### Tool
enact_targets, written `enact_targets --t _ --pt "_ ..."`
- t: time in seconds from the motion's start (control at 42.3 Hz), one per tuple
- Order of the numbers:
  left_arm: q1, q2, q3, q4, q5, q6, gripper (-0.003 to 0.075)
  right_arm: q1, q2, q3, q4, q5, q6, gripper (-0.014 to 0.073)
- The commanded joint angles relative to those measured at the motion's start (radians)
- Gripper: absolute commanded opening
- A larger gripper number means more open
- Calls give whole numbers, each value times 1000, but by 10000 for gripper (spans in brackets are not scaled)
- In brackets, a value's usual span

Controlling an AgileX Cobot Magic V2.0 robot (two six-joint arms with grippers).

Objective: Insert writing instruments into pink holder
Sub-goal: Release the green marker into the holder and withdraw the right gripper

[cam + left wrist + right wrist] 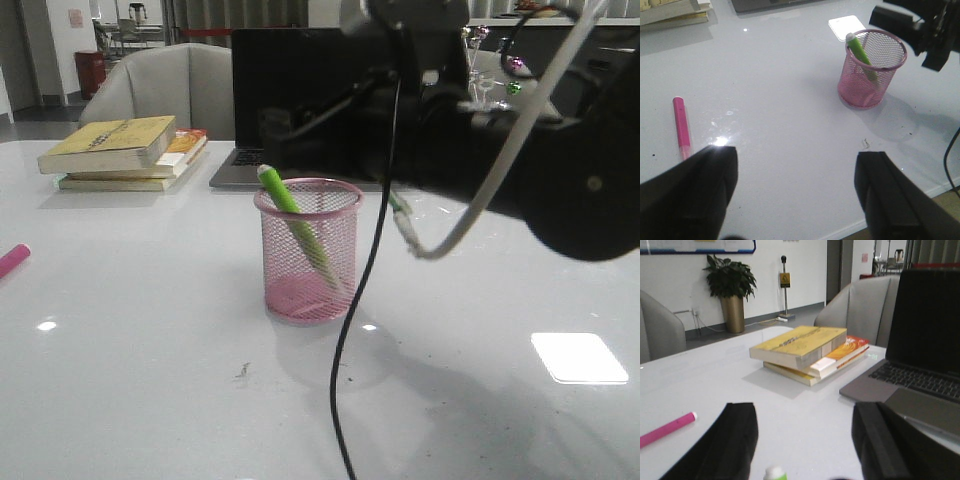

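The pink holder stands upright mid-table. The lime green pen leans inside it, white end above the rim. The magenta pen lies flat on the table far to the left. My right gripper is open just above and behind the holder's rim, and the green pen's white tip shows below its jaws, untouched. My left gripper is open and holds nothing, above bare table between the magenta pen and the holder.
A stack of books lies at the back left. An open laptop stands behind the holder. A black cable hangs from the right arm across the holder's right side. The table's front edge is near.
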Motion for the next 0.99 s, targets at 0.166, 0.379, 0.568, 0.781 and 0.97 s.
enact_targets --t 0.166,0.379,0.568,0.781,0.97 --pt "-7 5 -26 0 -77 -1 547 0 -399 -36 -8 547 -5 520" --pt "-7 5 -26 0 -77 -1 547 0 -650 -88 -19 1188 -5 520" --pt "-7 5 -26 0 -81 -1 547 0 -800 -102 -72 1539 -5 520" --pt "-7 5 -26 0 -83 -1 547 0 -931 -39 -56 1670 -124 520" --pt "-5 33 -30 0 -58 -26 547 0 -1013 11 -26 1679 -138 520"
